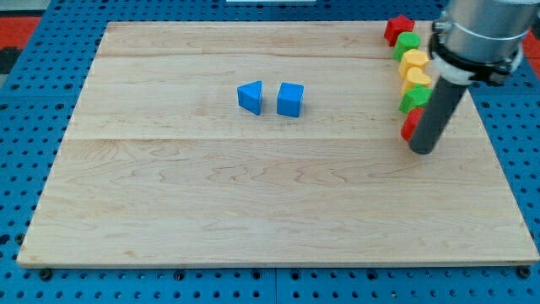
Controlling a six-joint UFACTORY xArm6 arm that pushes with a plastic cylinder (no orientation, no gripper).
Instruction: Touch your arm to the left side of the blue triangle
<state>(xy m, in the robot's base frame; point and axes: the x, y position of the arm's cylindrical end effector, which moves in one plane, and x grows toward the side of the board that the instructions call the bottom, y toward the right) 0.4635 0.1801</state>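
We had not yet begun the approach: my tip [423, 150] stood at the view's right side of the pale wooden table [253, 211], touching or just beside the lowest block of a column there, well apart from the target. The arm carries no fingers, only the straight dark rod, so nothing stood apart, together or clamped.

The blue triangle block [251, 97] lay near the middle of the upper half, with a blue cube block [289, 100] just beside it on the view's right, a narrow gap between them.

We judged that the next move called for a long sweep toward the view's left, passing below both blue blocks so as not to nudge the cube, then coming in against the triangle's left face.

Counted: two blue blocks; in the column at the right edge, a red star-shaped block [398, 29], a green block [408, 43], two yellow blocks [414, 61] [417, 78], another green block [413, 99], and a red block [410, 125] partly hidden behind the rod.
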